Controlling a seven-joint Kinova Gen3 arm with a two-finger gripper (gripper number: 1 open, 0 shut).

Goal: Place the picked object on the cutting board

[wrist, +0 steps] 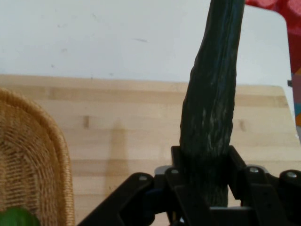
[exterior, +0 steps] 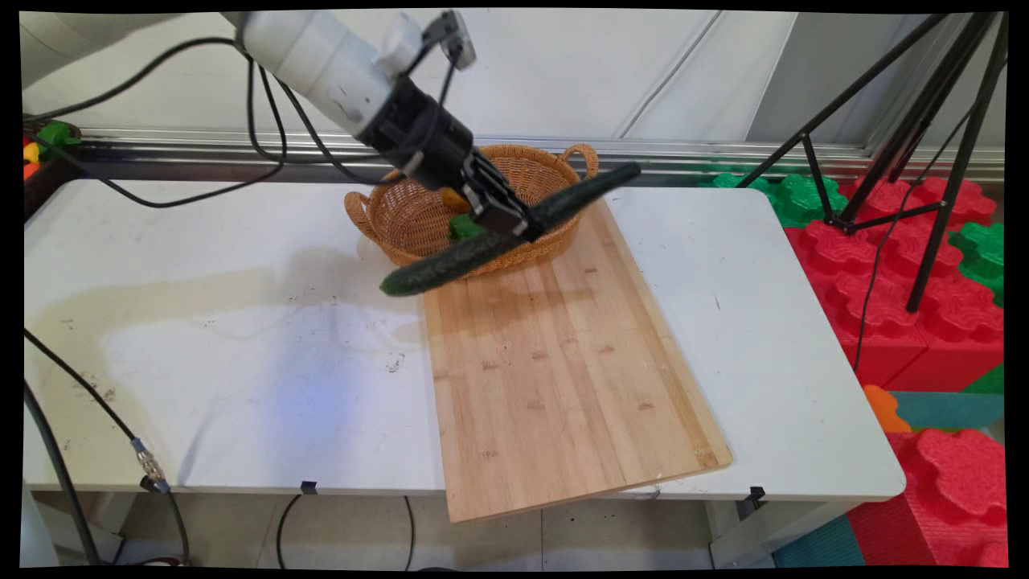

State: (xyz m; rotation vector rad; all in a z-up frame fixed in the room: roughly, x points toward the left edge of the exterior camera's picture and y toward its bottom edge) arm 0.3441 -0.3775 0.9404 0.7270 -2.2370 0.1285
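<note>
A long dark green cucumber [exterior: 450,261] hangs in the air, held near its middle by my gripper [exterior: 522,223], which is shut on it. It slants from lower left to upper right above the wicker basket [exterior: 402,225] and the far end of the wooden cutting board [exterior: 563,370]. The hand view has the cucumber [wrist: 211,94] rising between the two fingers [wrist: 176,162], with my gripper [wrist: 207,165] over the board [wrist: 117,136] and the basket's rim [wrist: 56,155] at left. Inside the basket lie a green thing [exterior: 463,227] and an orange thing [exterior: 454,199], partly hidden by the hand.
The board overhangs the white table's [exterior: 201,322] near edge. Black cables [exterior: 185,193] trail across the back left. A black tripod [exterior: 924,161] and red and green foam blocks [exterior: 884,265] stand beyond the table's right side.
</note>
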